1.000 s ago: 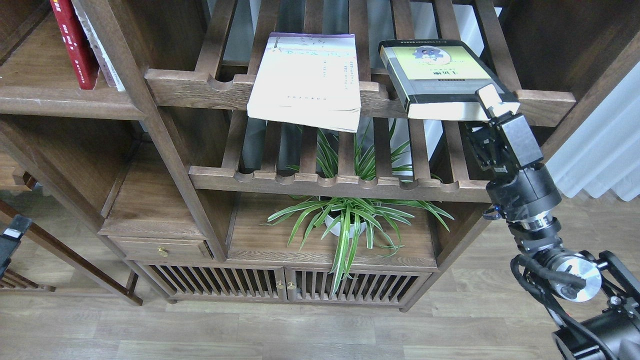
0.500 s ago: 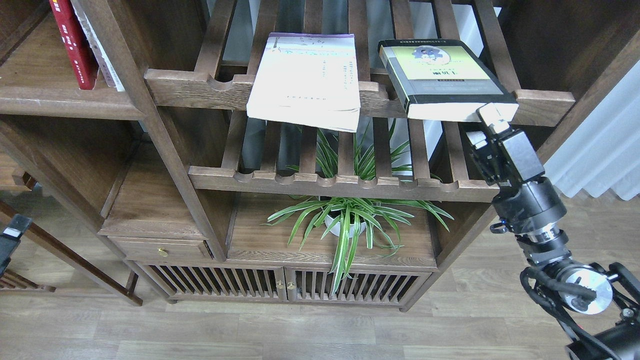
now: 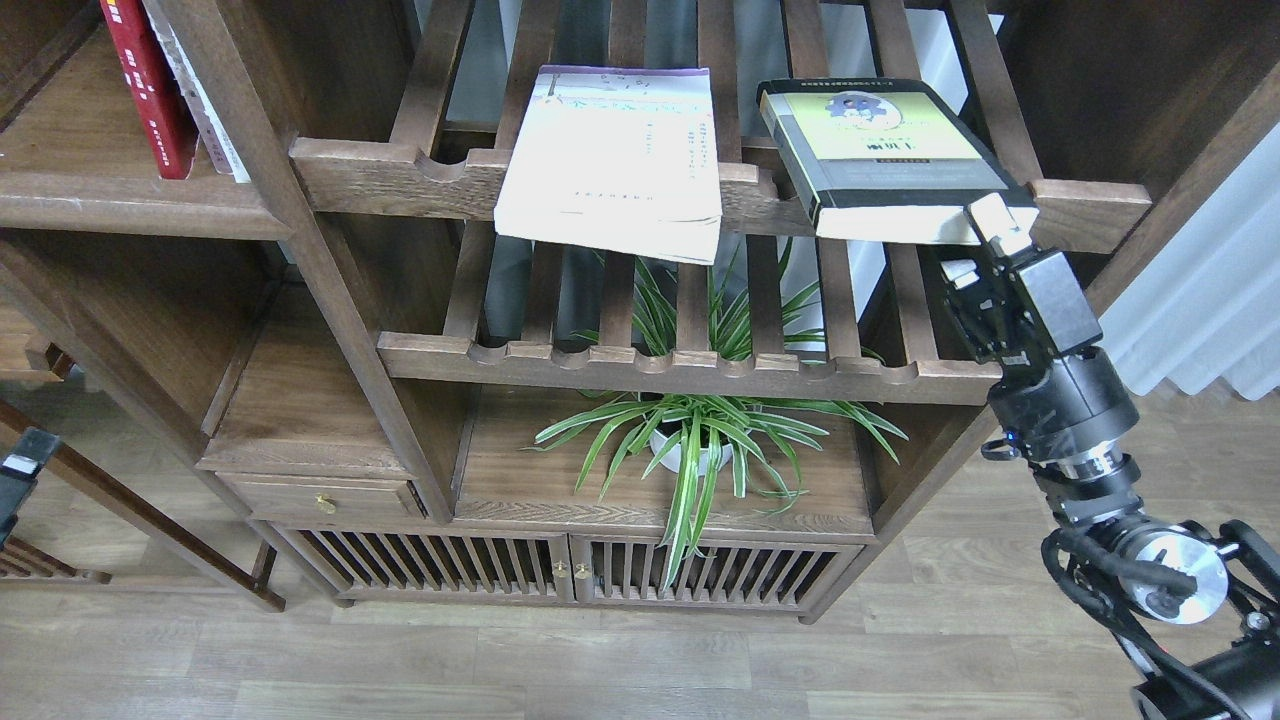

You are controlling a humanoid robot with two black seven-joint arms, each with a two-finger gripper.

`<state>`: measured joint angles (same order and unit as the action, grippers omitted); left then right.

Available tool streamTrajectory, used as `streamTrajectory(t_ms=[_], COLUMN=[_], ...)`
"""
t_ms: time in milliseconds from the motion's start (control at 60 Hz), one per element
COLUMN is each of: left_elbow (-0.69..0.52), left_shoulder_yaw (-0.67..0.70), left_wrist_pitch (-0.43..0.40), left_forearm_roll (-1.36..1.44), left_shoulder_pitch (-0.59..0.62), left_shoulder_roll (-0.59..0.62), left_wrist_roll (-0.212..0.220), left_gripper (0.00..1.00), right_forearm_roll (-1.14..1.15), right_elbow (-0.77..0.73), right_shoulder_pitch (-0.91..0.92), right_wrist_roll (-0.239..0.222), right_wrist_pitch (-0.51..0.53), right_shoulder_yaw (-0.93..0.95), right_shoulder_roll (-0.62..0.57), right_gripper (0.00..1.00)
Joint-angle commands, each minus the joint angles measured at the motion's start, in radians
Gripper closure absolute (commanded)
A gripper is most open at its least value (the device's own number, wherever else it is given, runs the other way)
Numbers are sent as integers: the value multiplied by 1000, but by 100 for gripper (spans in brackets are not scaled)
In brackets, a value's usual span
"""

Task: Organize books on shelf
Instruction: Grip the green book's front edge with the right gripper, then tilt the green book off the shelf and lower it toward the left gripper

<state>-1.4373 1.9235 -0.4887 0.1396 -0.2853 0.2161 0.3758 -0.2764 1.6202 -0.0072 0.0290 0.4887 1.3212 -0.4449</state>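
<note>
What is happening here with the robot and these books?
The robot's right gripper is at the near right corner of the black-and-yellow-green book, which lies flat on the upper slatted rack. It is not gripping the book. The white book lies on the same rack, overhanging its front rail. The red book stands upright on the plank shelf at left.
</note>
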Motion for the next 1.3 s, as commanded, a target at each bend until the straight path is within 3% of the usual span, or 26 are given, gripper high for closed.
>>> streamTrajectory(t_ms=[0,450,467,600,767,1167,1267,1283], left_elbow=[0,1,1,1,1,1,1,1], left_shoulder_yaw=[3,8,9,14,14,14,15,14], left_wrist_pitch=[0,0,0,0,0,0,0,0], left_forearm_roll=[0,0,0,0,0,0,0,0], left_shoulder_pitch=[0,0,0,0,0,0,0,0], left_shoulder_roll=[0,5,6,6,6,6,6,6], left_wrist_roll=[0,0,0,0,0,0,0,0], left_gripper=[7,7,7,7,7,6,6,6], right_forearm_roll=[0,0,0,0,2,3,3,2], right_elbow=[0,-2,-2,-3,-6,-8,-8,-8], right_shoulder_pitch=[7,21,21,21,13,19,19,19], right_wrist_roll=[-1,-1,-4,-12,-40,-44,-44,-46], right_wrist_pitch=[0,0,0,0,0,-32,-38,-35], right_shoulder_yaw=[-3,-7,-5,-7,-10,-8,-7,-5], right_shoulder_roll=[2,0,-2,-3,-21,-23,-23,-23], right_gripper=[5,13,18,29,31,31,32,36])
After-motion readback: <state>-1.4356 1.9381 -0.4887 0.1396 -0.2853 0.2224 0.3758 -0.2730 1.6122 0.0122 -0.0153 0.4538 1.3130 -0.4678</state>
